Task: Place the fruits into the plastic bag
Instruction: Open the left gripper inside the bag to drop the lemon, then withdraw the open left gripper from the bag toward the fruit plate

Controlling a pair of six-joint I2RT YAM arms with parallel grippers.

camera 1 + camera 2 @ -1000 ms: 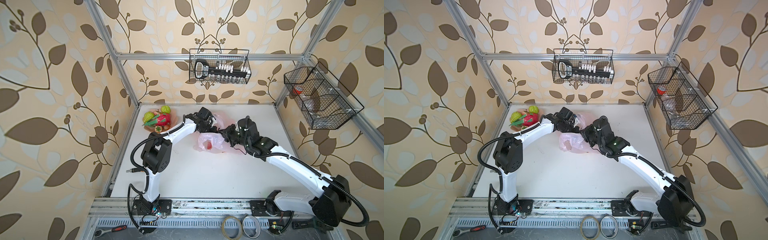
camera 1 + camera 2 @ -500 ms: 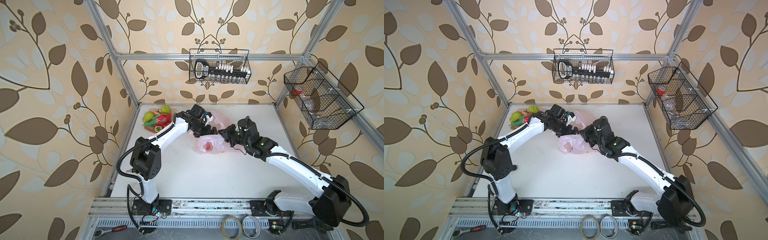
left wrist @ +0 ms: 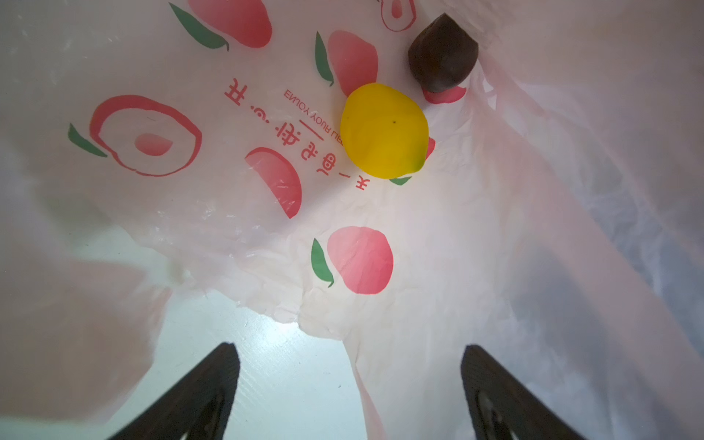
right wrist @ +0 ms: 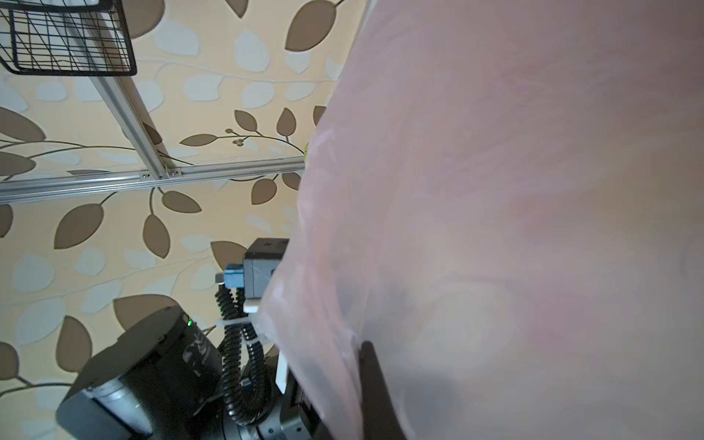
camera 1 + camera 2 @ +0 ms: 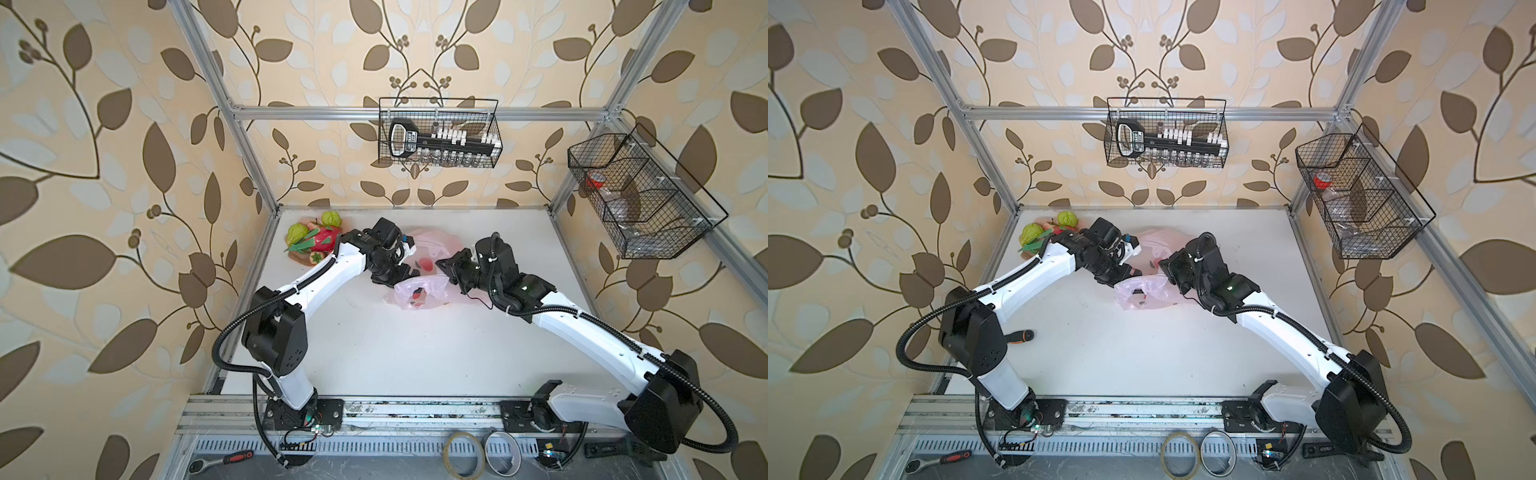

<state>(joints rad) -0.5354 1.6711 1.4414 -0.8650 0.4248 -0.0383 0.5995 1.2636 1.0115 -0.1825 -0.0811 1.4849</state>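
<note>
Plastic bag sits mid-worktop, toward the back edge. It's thin, floppy, slippery film. Right gripper pinches its rim; left gripper is wide, empty (lemon, purple fruit inside). Grab the rim or handles.

Both arms stretched forward, wrists angled inward; left pincer spread wide, right pincer clamped tight.

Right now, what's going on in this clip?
The right gripper is shut on the plastic bag, holding its mouth up. The left gripper hangs open and empty at the opening. A lemon and a dark purple fruit lie inside; the dragon fruit and two green fruits sit on the peach-pink dish.
</note>
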